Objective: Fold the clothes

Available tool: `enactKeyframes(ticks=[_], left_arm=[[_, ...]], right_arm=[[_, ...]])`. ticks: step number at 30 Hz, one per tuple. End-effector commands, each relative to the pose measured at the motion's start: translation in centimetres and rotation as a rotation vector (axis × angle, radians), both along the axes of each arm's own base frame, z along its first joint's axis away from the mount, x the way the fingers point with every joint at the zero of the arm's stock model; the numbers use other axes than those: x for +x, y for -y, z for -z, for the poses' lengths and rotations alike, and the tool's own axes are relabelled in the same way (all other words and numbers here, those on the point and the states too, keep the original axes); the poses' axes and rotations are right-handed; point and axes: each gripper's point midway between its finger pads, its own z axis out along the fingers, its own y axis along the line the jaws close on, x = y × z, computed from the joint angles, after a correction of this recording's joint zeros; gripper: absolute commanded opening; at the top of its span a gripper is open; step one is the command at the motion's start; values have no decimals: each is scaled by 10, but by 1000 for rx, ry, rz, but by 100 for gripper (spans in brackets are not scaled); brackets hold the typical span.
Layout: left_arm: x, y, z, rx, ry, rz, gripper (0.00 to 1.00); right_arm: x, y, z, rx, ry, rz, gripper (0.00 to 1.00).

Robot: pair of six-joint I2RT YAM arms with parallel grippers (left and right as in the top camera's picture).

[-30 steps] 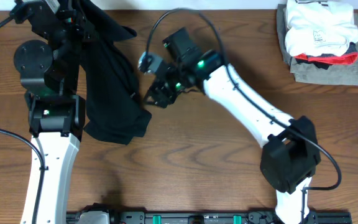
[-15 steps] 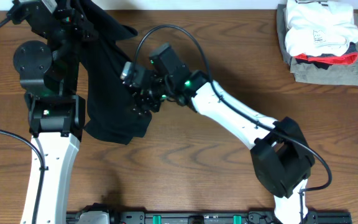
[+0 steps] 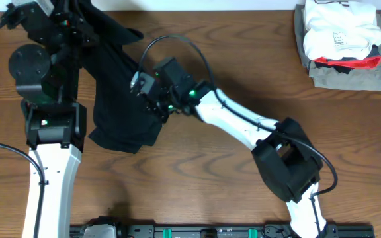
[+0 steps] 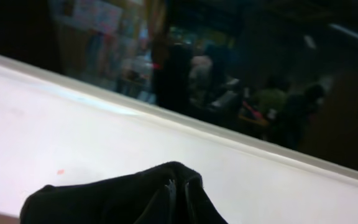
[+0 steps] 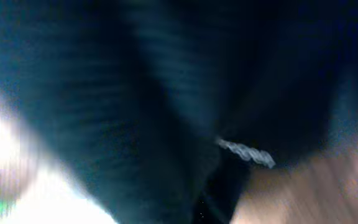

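Overhead, the soft, crumpled black T-shirt hangs from the left end effector clamped on it, hem on the wood-grain counter. The right end effector touches it; I cannot tell how wide it stands. The white garment carries unreadable print.

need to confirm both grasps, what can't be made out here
- Left fingers: overhead, buried under the black T-shirt; left wrist view shows fabric but no fingers.
- Right fingers: overhead, hard to make out against dark cloth; right wrist view blurred.
- Garment stack: overhead, cut by top edge.
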Motion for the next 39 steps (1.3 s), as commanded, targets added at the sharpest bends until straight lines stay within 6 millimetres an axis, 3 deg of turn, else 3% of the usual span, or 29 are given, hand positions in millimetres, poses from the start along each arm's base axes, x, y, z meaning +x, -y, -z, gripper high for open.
enactKeyframes(ticks=[1, 5, 8, 12, 15, 21, 30, 33, 39], left_arm=[[-16, -25, -33, 11, 79, -90, 6], [-22, -52, -36, 13, 86, -157, 6], [-28, -66, -38, 15, 92, -193, 6], [-38, -74, -47, 8, 113, -217, 6], [-46, -73, -51, 9, 119, -220, 6], [-62, -69, -38, -2, 32, -219, 6], [-74, -65, 37, -40, -292, -211, 6], [-76, -64, 53, -49, -358, -210, 6], [-63, -67, 61, -51, -373, -209, 6]], right_arm=[[40, 44, -56, 30, 64, 136, 1], [75, 107, -127, 69, 152, 262, 1], [89, 145, -177, 110, 237, 322, 1], [95, 191, -233, 138, 363, 386, 1], [90, 214, -260, 135, 425, 411, 1], [76, 233, -273, 103, 445, 436, 1], [61, 249, -234, -33, 303, 483, 1], [62, 258, -228, -77, 296, 516, 1], [81, 260, -225, -78, 336, 525, 1]])
